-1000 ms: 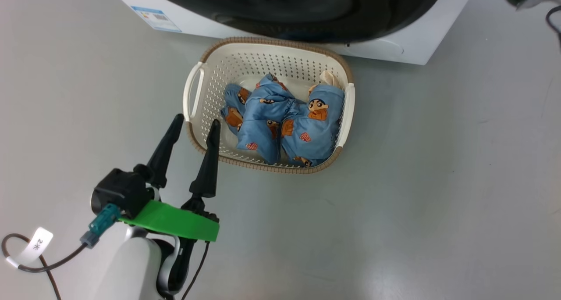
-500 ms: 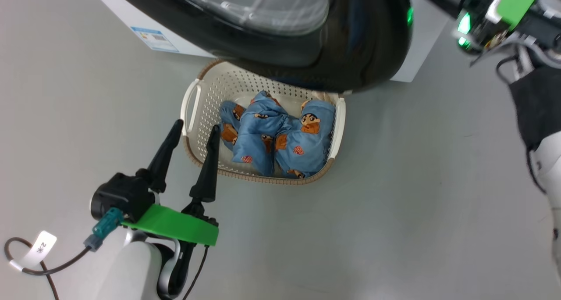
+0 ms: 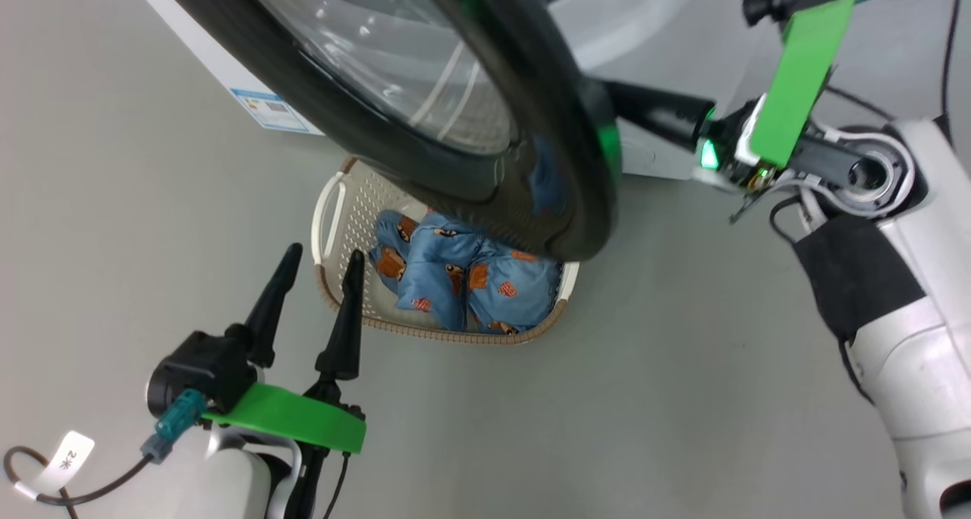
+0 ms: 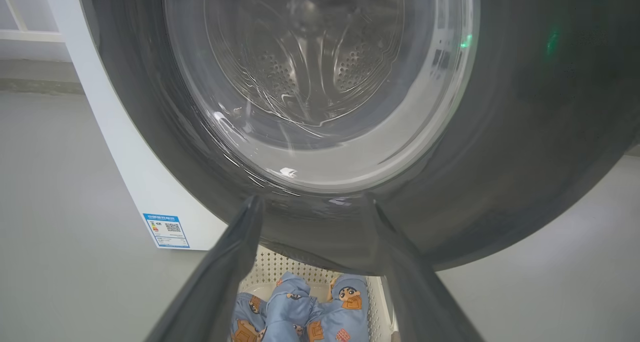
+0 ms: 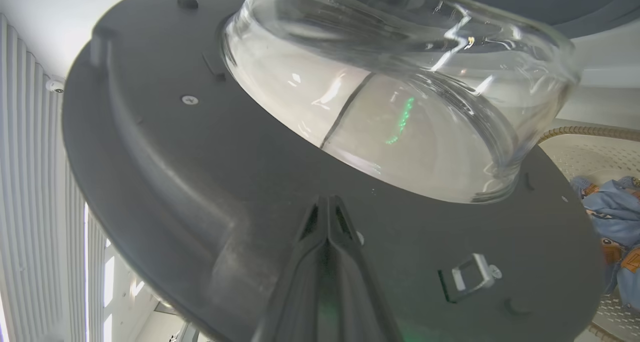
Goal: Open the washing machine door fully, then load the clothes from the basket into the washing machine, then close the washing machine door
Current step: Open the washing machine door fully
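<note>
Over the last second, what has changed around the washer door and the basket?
The washing machine door has swung further open, out over the basket. The right gripper, shut, has come in with its tips at the door's inner face. The head camera also shifted. The left gripper stays open beside the basket, and the clothes still lie inside.
</note>
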Tool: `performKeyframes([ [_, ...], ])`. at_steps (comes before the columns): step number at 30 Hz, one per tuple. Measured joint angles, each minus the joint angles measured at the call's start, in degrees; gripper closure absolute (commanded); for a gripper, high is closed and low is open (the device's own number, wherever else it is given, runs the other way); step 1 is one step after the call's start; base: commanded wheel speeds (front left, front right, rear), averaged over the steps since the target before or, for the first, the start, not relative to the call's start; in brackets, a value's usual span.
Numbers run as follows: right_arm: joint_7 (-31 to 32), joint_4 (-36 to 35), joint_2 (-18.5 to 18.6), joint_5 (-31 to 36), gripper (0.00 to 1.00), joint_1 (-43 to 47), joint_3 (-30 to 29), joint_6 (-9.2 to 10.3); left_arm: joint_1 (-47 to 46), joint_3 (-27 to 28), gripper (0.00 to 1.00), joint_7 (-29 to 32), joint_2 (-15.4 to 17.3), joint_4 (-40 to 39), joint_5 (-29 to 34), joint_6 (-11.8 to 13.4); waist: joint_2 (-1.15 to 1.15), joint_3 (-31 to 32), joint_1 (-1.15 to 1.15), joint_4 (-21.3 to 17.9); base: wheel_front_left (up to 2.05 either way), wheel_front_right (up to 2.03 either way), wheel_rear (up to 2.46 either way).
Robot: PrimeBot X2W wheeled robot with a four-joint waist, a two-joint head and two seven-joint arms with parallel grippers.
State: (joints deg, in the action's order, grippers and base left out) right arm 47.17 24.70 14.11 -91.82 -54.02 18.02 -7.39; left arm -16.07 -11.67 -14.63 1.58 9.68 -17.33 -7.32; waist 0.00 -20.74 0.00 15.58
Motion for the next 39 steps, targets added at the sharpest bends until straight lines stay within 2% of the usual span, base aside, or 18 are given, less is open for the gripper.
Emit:
performKeyframes([
  [11,2.68,-4.36,-2.49,-0.01,1.00,5.99,2.13,0.00,2.11,0.05,0.00,0.00,0.02,-0.04,0.32,0.00,0.00,2.98,0.00,1.55,0.00,0.00,0.00],
  [26,4.23,-5.88,-6.01,0.00,1.00,9.76,5.50,0.00,3.52,0.13,0.00,0.00,0.04,-0.02,0.49,0.00,0.00,5.49,0.00,3.90,0.00,0.00,0.00],
  [39,2.50,-6.09,-6.97,1.59,1.00,12.75,5.63,0.00,4.69,1.21,0.00,0.00,0.12,0.64,0.99,0.00,0.00,7.24,0.00,3.87,0.00,0.00,0.00],
])
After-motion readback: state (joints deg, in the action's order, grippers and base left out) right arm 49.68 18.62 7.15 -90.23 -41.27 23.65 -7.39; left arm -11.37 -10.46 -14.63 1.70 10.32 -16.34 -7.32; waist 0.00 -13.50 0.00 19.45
